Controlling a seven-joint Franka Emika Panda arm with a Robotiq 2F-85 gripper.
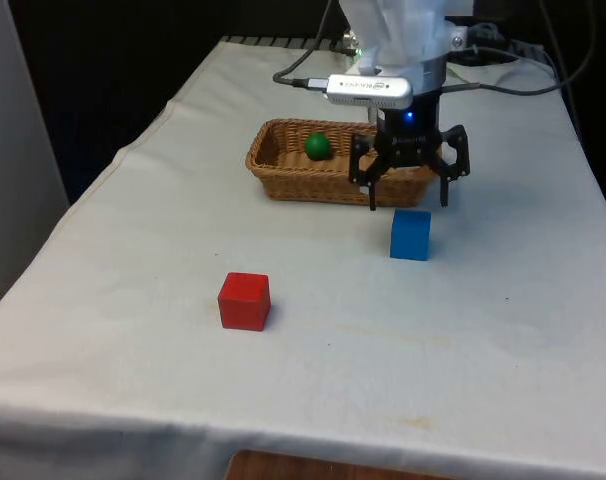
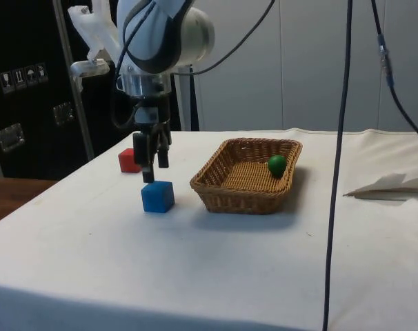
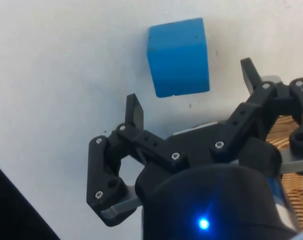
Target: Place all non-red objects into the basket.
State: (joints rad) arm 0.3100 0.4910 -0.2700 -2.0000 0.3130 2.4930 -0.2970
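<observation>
gripper (image 1: pixel 407 205): fingers spread wide, nothing between them, pointing down; hangs just above the blue cube, apart from it, over the table's middle near the basket's front wall
gripper, side view (image 2: pixel 154 167): tips just above the cube's top, no contact
gripper, wrist view (image 3: pixel 192 95): both fingertips free, cube lies beyond the tips, not between them
blue cube (image 1: pixel 410 235): flat on the cloth, mid-table, just in front of the basket's near wall, closer to the front view's right edge; also at (image 2: pixel 158 196) and (image 3: pixel 178 56)
basket (image 1: pixel 283 178): woven wicker, rectangular, toward the far half of the table, upright
green ball (image 1: pixel 317 146): inside the basket, resting on its floor near the far wall
red cube (image 1: pixel 244 301): on the cloth toward the table's near edge, well apart from blue cube and basket
table (image 1: pixel 503 340): white cloth
</observation>
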